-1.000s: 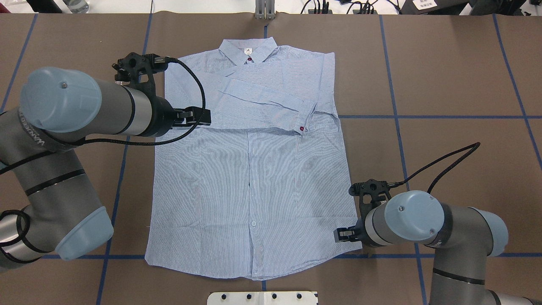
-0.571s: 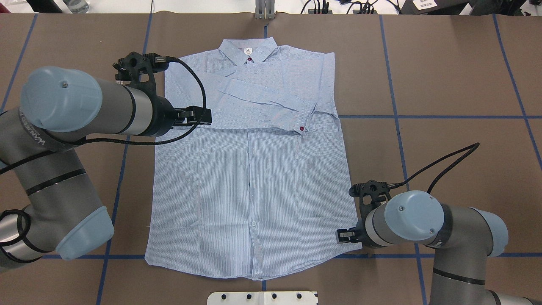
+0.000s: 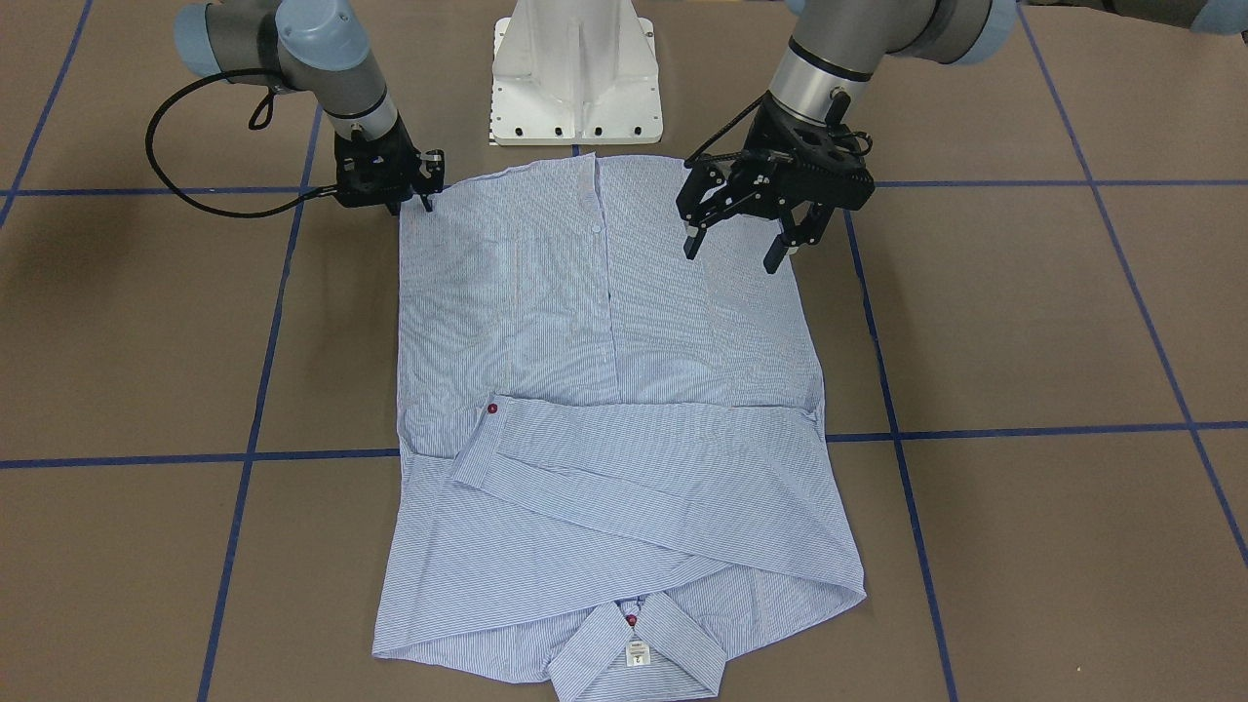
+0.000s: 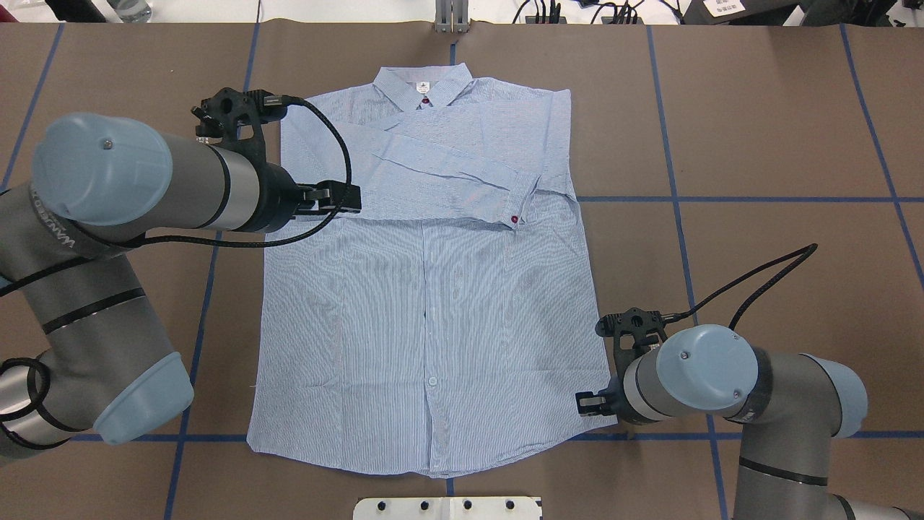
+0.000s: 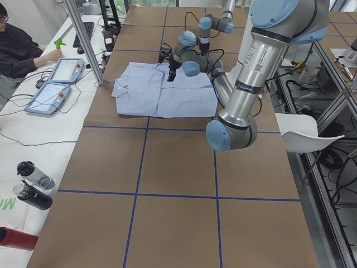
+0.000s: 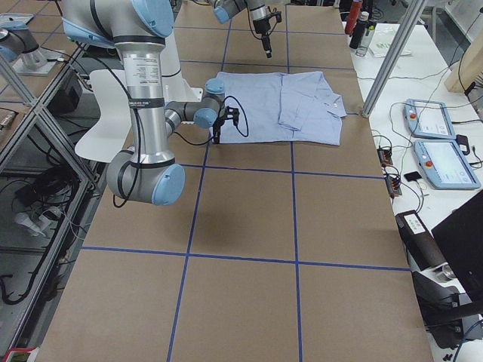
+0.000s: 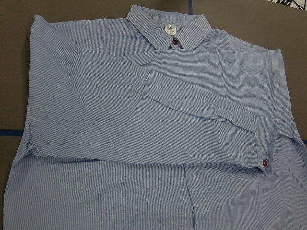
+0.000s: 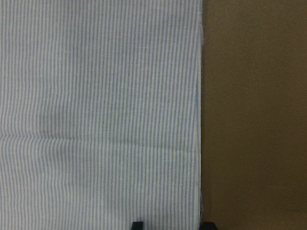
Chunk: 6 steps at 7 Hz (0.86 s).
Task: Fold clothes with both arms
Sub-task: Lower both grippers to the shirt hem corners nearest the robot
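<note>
The striped shirt (image 4: 426, 310) lies flat and face up on the brown table (image 4: 758, 130), directly in front of the white pedestal base (image 3: 575, 73). Its hem is the edge nearest the base and its collar (image 4: 422, 76) the part farthest from it. Both sleeves are folded across the chest, in the half of the shirt away from the base. The upper sleeve ends in a cuff (image 4: 514, 218) with a red button.

The left gripper (image 3: 733, 244) hangs in the air above the shirt's side on the robot's left, farther out from the base than the other gripper. Its jaws are spread wide and hold nothing. The left wrist camera looks down on the collar and folded sleeves from well above.

The right gripper (image 4: 588, 402) sits low at the shirt's side edge on the robot's right, near the hem corner and close to the base. Its fingertips (image 8: 137, 225) stand apart, one over striped cloth and one over bare table, with the edge running between them. They grip nothing. Whether they touch the surface below is not clear from these views.
</note>
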### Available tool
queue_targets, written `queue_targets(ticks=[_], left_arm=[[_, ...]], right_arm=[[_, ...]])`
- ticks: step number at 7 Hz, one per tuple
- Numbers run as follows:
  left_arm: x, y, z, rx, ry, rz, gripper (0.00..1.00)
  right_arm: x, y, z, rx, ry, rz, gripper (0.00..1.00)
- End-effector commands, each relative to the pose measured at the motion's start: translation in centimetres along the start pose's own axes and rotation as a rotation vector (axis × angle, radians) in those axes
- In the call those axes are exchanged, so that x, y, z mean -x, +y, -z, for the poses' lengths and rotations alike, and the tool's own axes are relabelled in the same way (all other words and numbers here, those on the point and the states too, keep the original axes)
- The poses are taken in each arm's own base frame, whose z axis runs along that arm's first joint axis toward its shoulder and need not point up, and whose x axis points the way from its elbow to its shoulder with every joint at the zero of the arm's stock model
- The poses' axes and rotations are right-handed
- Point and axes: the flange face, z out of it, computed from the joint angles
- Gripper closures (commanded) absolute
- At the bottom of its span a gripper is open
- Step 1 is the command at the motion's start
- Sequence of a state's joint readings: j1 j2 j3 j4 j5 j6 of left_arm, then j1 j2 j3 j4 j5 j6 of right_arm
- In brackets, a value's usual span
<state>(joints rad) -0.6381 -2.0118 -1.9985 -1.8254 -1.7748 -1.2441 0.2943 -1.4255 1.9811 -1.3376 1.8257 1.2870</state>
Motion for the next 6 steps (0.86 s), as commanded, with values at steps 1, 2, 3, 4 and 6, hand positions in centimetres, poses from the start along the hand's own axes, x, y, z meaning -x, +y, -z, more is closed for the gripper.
queue_targets(ticks=[1,2,3,4,6], left_arm=[[0.11,-0.04,0.07,-0.001,-0.001,0.001,0.01],[-0.08,0.00,0.10,-0.001,0.002,-0.001,0.01],[-0.16,-0.02,0.13,-0.001,0.004,-0.001,0.01],[-0.16,-0.02,0.13,-0.001,0.004,-0.001,0.01],[-0.12,-0.03,0.06,-0.001,0.002,-0.001,0.01]], right_arm=[[-0.30,0.08,-0.15,0.006,0.005,-0.002,0.64],[-0.35,0.24,-0.06,0.017,0.000,-0.001,0.69],[-0.16,0.15,0.18,0.013,-0.005,-0.001,0.78],[-0.13,0.16,0.25,0.012,-0.007,0.000,0.89],[0.42,0.13,0.77,0.007,-0.020,0.003,1.00]])
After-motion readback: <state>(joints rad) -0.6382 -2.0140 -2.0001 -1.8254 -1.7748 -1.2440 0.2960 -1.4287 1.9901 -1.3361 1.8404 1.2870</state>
